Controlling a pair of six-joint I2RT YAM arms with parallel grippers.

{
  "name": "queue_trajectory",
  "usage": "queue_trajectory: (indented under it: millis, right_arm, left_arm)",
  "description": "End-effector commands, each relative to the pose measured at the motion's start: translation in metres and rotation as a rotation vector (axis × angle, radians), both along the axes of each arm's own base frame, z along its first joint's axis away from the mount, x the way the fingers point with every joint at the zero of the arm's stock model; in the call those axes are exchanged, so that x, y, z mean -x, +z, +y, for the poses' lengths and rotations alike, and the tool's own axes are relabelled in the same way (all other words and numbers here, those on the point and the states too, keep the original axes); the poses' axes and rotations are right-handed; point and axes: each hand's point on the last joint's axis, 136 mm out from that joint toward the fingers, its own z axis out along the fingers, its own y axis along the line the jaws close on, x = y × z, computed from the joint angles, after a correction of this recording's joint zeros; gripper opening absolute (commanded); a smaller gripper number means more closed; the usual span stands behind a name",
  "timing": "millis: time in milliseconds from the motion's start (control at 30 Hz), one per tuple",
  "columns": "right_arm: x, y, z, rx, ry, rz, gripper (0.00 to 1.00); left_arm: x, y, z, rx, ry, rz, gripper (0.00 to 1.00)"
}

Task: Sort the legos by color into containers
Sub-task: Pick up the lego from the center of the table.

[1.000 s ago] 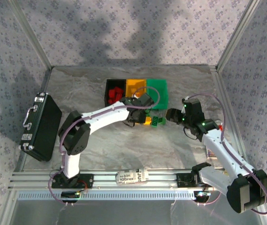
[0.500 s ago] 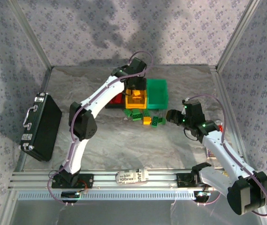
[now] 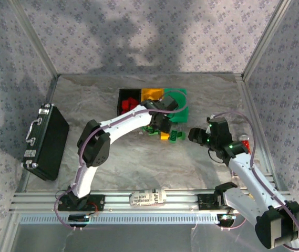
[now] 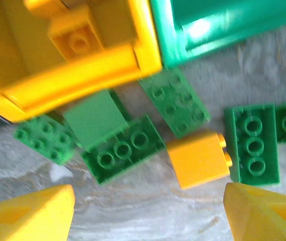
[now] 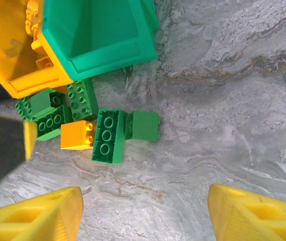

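Observation:
The containers stand in a row at the back: black bin (image 3: 124,97) with red legos (image 3: 130,105), orange bin (image 3: 150,94) (image 4: 77,80), green bin (image 3: 179,100) (image 5: 102,35). An orange brick (image 4: 75,37) lies in the orange bin. In front of the bins lies a loose pile of several green bricks (image 4: 122,150) (image 5: 107,135) and one orange brick (image 4: 198,159) (image 5: 77,134) (image 3: 164,135). My left gripper (image 3: 162,126) (image 4: 148,211) hangs open just over the pile's near side, nothing between its fingers. My right gripper (image 3: 193,134) (image 5: 145,216) stands open over bare table to the pile's right.
A large black case with a metal handle (image 3: 47,142) lies at the left edge. A small red item (image 3: 245,144) sits by the right arm near the right frame rail. Metal frame posts bound the table on both sides.
The left arm went from the pile up over the orange bin, its gripper opened there, and it has come back down over the pile. The right arm shifted slightly.

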Motion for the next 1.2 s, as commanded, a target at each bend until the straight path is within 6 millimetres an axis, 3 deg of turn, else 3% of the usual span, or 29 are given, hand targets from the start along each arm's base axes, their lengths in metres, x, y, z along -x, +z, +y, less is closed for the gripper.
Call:
queue_trajectory:
  millis: [0,300,1167]
  right_arm:
    - [0.005,-0.005,0.0,-0.022,-0.009,0.016,0.68]
    - [0.011,-0.009,-0.004,-0.016,-0.02,0.019,0.68]
    - [0.013,-0.016,-0.014,-0.023,-0.042,0.024,0.68]
  left_arm:
    - [0.005,0.008,-0.007,0.054,0.026,-0.003,0.78]
    - [0.008,-0.029,-0.02,0.065,0.048,0.071,0.78]
    - [0.0,-0.071,-0.033,0.077,0.082,0.159,0.63]
